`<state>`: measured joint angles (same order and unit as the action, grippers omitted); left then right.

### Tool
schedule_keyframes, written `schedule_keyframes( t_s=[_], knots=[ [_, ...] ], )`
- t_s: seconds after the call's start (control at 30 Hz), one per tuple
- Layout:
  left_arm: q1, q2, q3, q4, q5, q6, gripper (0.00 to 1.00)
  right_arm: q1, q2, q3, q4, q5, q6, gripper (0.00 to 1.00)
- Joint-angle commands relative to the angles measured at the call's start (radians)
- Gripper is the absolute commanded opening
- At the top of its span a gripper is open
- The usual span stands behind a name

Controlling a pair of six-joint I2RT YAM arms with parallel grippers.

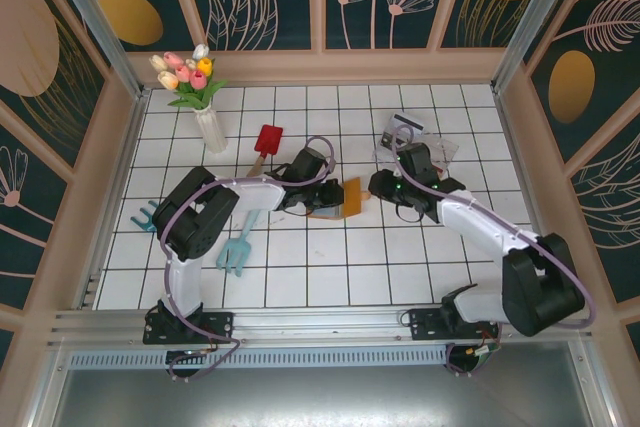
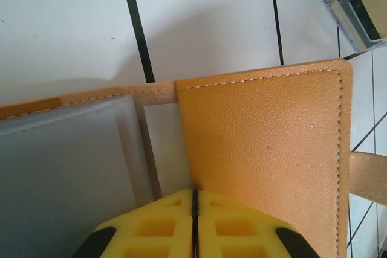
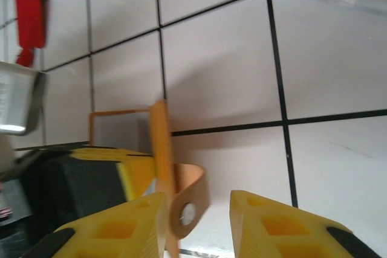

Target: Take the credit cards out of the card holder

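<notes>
the card holder [image 1: 347, 197] stands half open on the white tiled table [image 1: 300, 267], one orange flap raised; the left gripper [image 2: 195, 209] is on its left side, fingers pressed together on the flap's lower edge, with the greyish inner pockets [image 2: 60, 173] just beside them; the right gripper [image 3: 196, 200] is on its right side, fingers apart and holding nothing, with the card holder's snap strap [image 3: 188, 209] hanging between them.
</notes>
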<state>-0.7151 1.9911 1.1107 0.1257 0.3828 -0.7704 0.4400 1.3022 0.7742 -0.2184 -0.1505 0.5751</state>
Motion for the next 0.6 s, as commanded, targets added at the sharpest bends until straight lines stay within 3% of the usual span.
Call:
schedule_keyframes(
  t_s=[0.0, 0.3, 0.57],
  knots=[
    [-0.011, 0.026, 0.023, -0.038, -0.003, 0.013, 0.09, 0.015, -0.058, 0.041, -0.014, -0.004, 0.050, 0.30],
    [-0.017, 0.036, 0.026, -0.042, -0.022, 0.000, 0.04, 0.156, 0.014, 0.066, 0.022, 0.048, 0.124, 0.23],
    [-0.016, -0.015, -0.007, -0.009, -0.036, -0.031, 0.00, 0.160, 0.171, 0.052, 0.068, 0.042, 0.184, 0.14]
  ],
)
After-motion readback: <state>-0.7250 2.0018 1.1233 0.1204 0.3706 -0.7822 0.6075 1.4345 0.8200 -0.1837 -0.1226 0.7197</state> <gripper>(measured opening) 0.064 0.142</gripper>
